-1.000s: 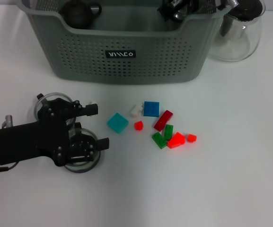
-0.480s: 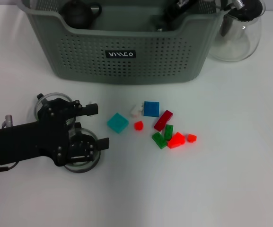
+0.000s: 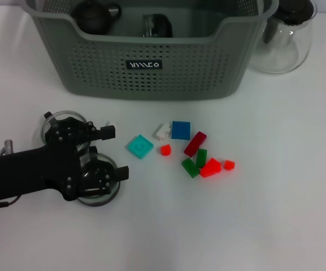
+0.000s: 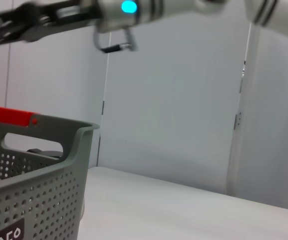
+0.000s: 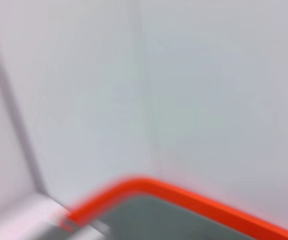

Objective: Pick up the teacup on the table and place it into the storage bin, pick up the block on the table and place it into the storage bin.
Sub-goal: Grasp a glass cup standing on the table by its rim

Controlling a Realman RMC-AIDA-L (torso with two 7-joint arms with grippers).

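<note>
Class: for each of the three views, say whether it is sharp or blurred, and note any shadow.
Head view: sharp; the blocks cast only faint shadows. Left wrist view: the storage bin is crisp, the other arm overhead slightly smeared. Right wrist view: heavily blurred, an orange-red edge streaked.

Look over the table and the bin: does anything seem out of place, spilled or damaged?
Nothing looks spilled or broken. The small blocks lie scattered in front of the storage bin, as expected mid-task. The left end effector sits over two glass teacups, partly hiding them.
</note>
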